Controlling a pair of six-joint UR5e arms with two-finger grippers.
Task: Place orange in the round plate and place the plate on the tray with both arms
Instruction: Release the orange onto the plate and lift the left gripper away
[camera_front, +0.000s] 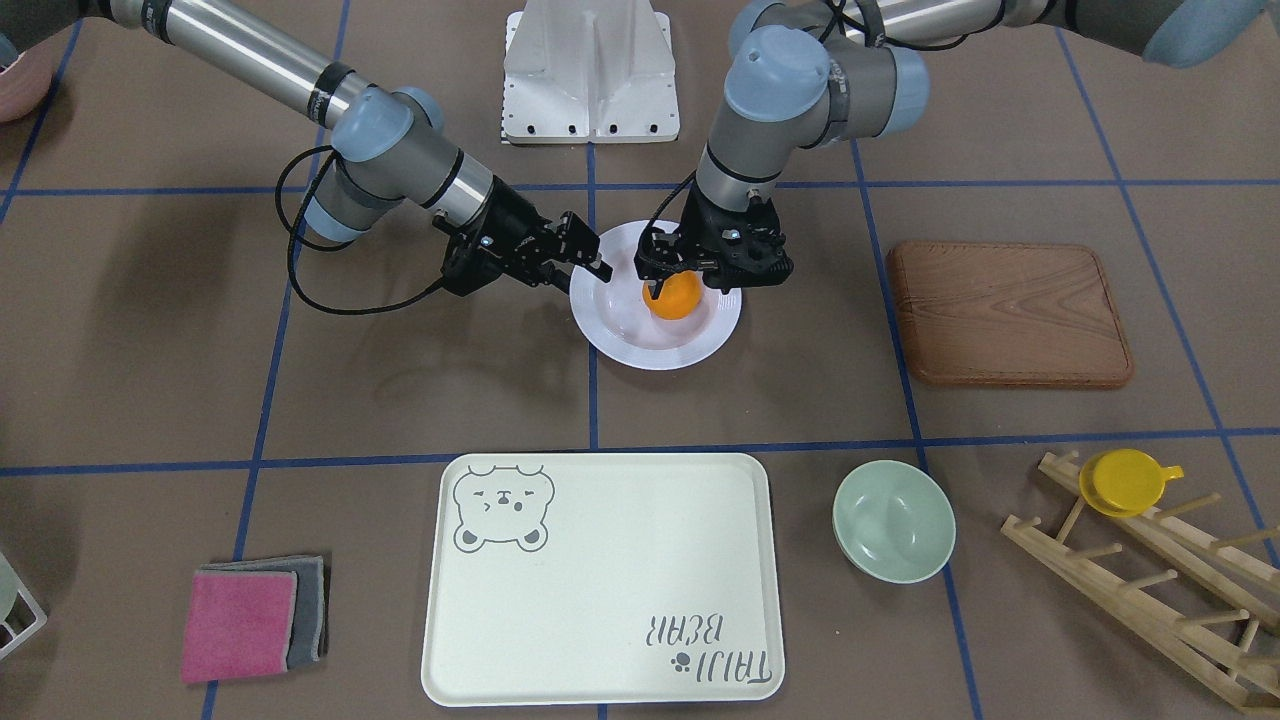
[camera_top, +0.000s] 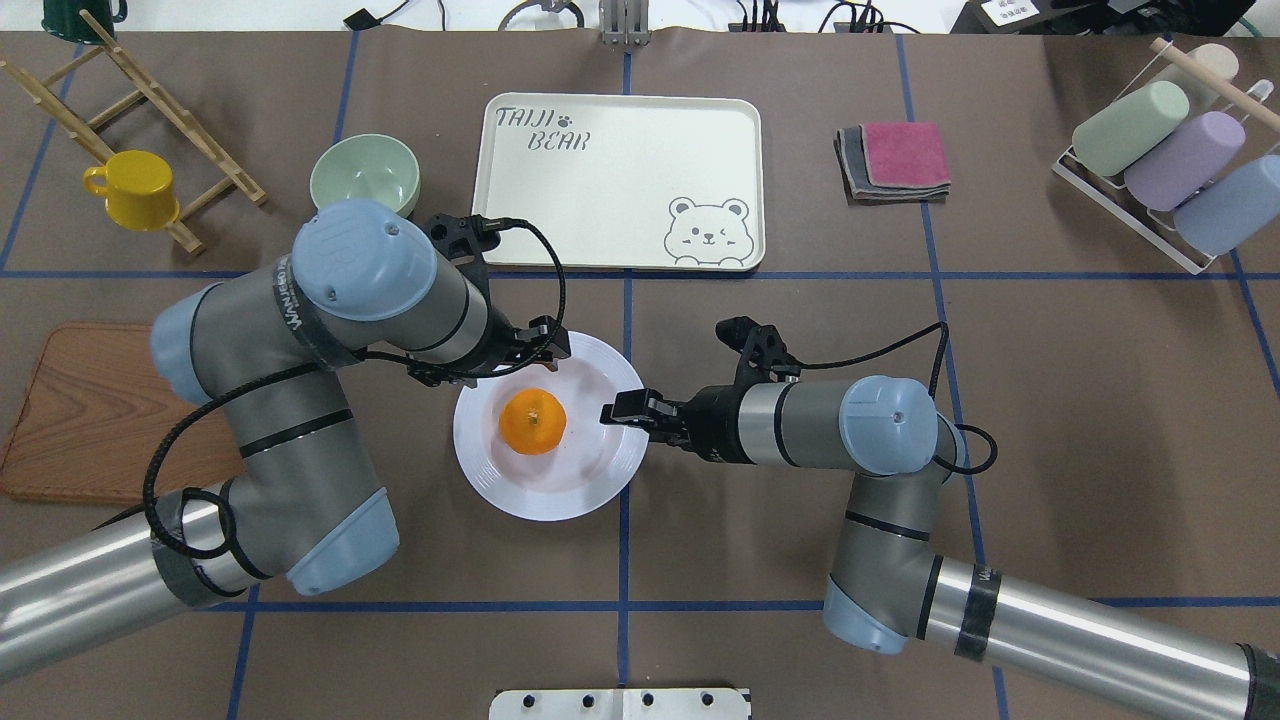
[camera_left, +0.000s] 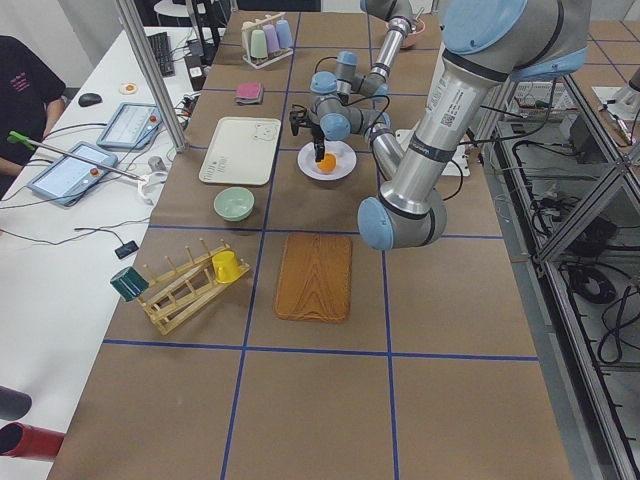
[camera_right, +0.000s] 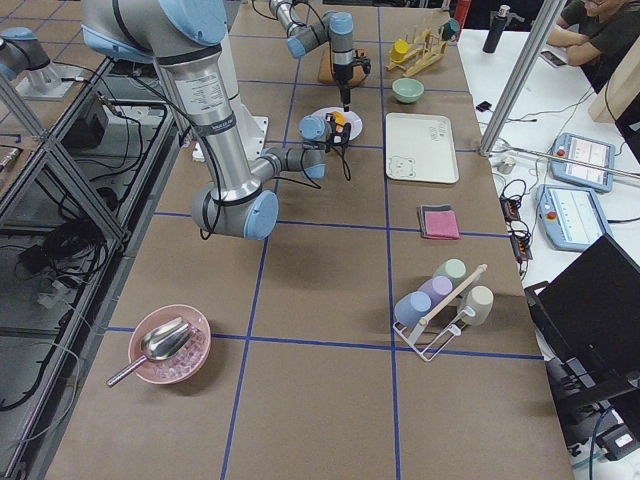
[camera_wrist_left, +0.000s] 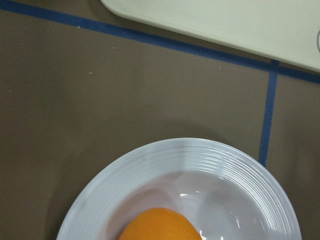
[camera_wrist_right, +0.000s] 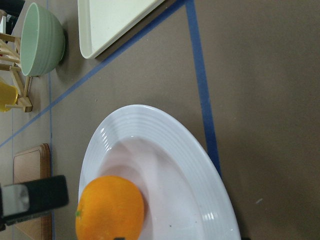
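Observation:
The orange (camera_front: 675, 298) lies in the white round plate (camera_front: 640, 350) at the table's middle. My left gripper (camera_front: 668, 275) hangs straight down over the orange, jaws open and close around its top; one of its fingers (camera_wrist_right: 32, 200) shows just beside the fruit in the right wrist view. My right gripper (camera_front: 590, 250) reaches in aslant at the plate's opposite rim, open, with its fingers spread above and below the rim's edge. The cream tray (camera_front: 600, 570) with the bear drawing lies bare beyond the plate, on the far side from the robot.
A wooden board (camera_front: 1010, 312) lies on my left side. A mint-green bowl (camera_front: 893, 520) sits beside the tray, then a wooden rack holding a yellow cup (camera_front: 1125, 482). Folded pink and grey cloths (camera_front: 250, 620) lie on the tray's other side.

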